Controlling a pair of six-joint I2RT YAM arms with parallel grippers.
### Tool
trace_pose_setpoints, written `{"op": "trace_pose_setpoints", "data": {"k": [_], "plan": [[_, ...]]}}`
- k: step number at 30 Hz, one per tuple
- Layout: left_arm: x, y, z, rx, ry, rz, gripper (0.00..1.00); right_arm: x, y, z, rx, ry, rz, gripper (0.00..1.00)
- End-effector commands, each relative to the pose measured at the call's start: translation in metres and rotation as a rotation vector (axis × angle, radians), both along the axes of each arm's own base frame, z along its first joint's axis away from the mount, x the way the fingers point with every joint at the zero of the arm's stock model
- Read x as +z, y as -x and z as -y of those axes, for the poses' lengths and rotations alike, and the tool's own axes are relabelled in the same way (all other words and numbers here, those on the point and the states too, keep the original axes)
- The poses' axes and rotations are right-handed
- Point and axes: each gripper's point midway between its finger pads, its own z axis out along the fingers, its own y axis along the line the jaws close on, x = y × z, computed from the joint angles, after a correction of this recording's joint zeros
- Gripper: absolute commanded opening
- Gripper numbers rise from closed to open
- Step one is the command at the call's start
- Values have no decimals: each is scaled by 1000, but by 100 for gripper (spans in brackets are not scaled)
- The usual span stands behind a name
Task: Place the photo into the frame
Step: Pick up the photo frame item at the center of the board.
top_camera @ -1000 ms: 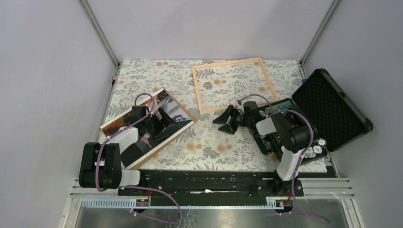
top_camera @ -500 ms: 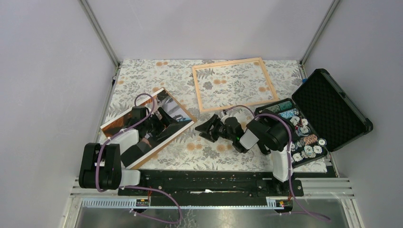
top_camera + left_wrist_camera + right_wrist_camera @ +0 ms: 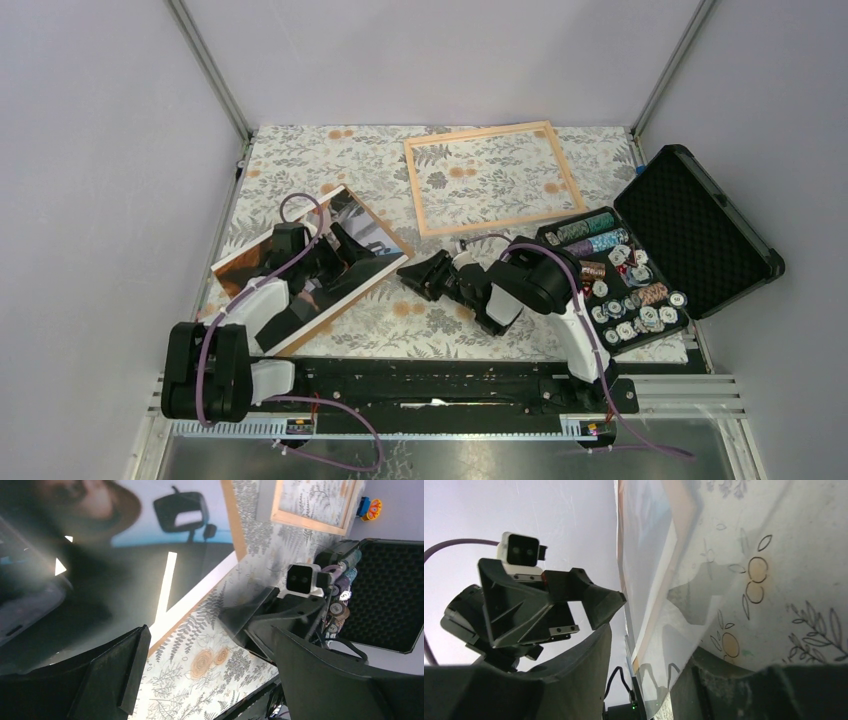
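Note:
The photo [image 3: 300, 285] lies face up and askew at the table's left, dark with a white margin; it also shows in the left wrist view [image 3: 100, 565]. My left gripper [image 3: 345, 262] is open over its right side, both fingers [image 3: 120, 670] above the print. My right gripper [image 3: 410, 280] is open and low on the cloth, just right of the photo's near-right corner, facing it. The light wood frame [image 3: 413, 190] lies flat at the back centre, with nothing inside it.
A black foam-lined case [image 3: 700, 230] stands open at the right edge, with a tray of poker chips [image 3: 620, 285] in front of it. Floral cloth [image 3: 440, 310] covers the table. Grey walls close the left, back and right sides.
My right arm has swung left, away from the frame and chip tray, to the photo's right corner. The chips are now uncovered. My left gripper has hardly moved.

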Motion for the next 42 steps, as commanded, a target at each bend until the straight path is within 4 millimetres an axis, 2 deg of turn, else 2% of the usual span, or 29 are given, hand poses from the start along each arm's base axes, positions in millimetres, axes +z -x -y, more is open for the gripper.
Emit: {"op": "trace_pose_setpoints", "data": {"k": [1, 6, 9, 16, 20, 24, 27, 30, 38, 42], "plan": [[41, -12, 8, -49, -5, 138, 99, -18, -10, 3, -51, 61, 15, 48], [92, -22, 13, -68, -41, 264, 99, -11, -17, 5, -84, 68, 41, 42], [127, -30, 16, -75, -60, 359, 99, -1, -22, -3, -74, 56, 82, 39], [191, -58, 19, -51, -49, 517, 99, 23, -28, -9, -54, 75, 180, 13], [226, -69, 20, -26, -20, 596, 99, 40, -32, -6, -14, 152, 263, 0], [259, -76, 19, 7, 3, 668, 99, 50, -41, 9, 5, 292, 310, 0], [281, -81, 19, 33, 37, 713, 99, 64, -47, 24, 25, 325, 324, 0], [297, -87, 25, 36, 75, 739, 99, 69, -64, 51, 12, 321, 270, 0], [322, -99, 55, -18, 92, 772, 99, 99, -110, 121, -111, 333, 248, 0], [329, -103, 74, -73, 72, 774, 99, 106, -134, 151, -183, 300, 210, 0]]}}
